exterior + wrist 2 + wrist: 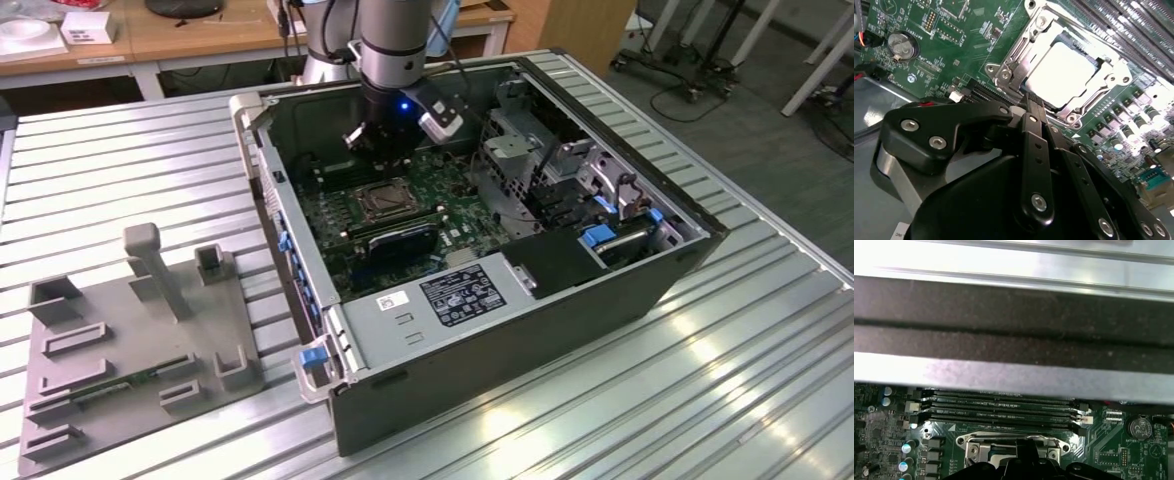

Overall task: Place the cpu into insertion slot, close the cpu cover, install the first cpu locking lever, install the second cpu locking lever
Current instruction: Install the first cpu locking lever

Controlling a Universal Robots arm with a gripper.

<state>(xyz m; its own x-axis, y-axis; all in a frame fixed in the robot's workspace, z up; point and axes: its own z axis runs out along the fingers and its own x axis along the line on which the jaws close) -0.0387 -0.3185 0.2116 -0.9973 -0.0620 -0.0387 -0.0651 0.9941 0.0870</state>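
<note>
So the gripper is down inside the open PC case, hovering right at the edge of the insertion slot on the green motherboard. In the second wrist view the black fingers look pressed together into one narrow tip, with nothing pinched between them as far as I can see. That tip sits just beside the socket's metal rim, near one corner; I can't tell whether it's actually touching anything there.

The cpu is already sitting in the socket, its pale metal face showing through the big square window. The cpu cover looks to be lying down flat over it, framing the chip, so I'd call the first two steps done. The levers are the murky part: there's shiny metal hardware along the socket edges, but I can't make out from these angles whether either lever is hooked under its catch. My guess is it's on the lever stage, somewhere past halfway.

Farther out, the first wrist view has the long black memory slots running alongside the socket, and a coin cell battery off to one side. In the exterior view the case sits on a ribbed metal table, with a grey parts fixture well apart on the exterior view's left.
</note>
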